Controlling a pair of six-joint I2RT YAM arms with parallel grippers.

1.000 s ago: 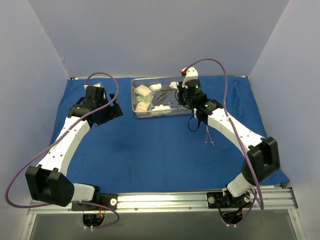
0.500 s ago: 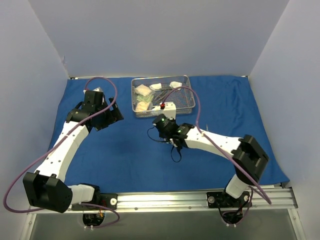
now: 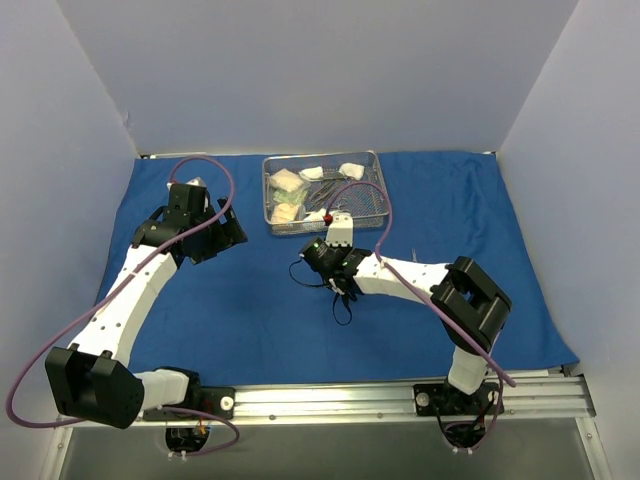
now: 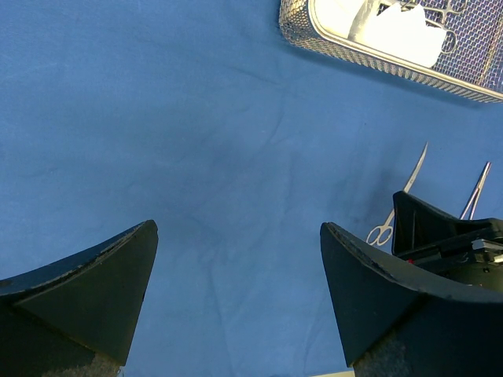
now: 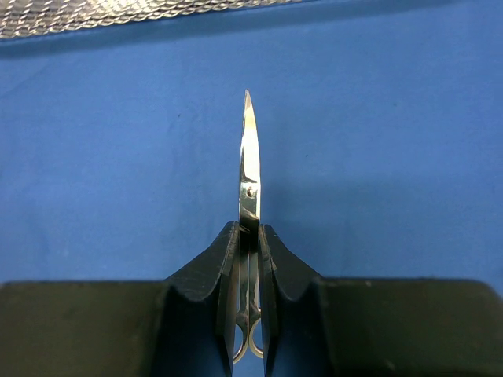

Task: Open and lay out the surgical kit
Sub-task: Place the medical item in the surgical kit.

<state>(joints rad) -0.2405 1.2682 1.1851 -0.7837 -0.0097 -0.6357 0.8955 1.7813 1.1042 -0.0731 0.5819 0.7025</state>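
Here right fingers (image 5: 211, 271) clamp the scissors (image 5: 249, 153)

Robot lab test cell. Plain pale walls (image 3: 300, 70) box in the bench (image 3: 320, 450) on three sides. A metal rail (image 3: 330, 402) at the near edge carries the left arm (image 3: 130, 290) and right arm (image 3: 420, 280), with purple cables (image 3: 40, 360) looping. Blue cloth (image 3: 260, 300) is spread flat, with a steel mesh tray (image 3: 320, 156) of instruments at the back.

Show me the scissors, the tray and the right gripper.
scissors (image 5: 249, 157): right wrist view, on the blade.
tray (image 4: 295, 22): left wrist view, on its mesh corner wall.
right gripper (image 5: 249, 229): right wrist view, between its fingertips.
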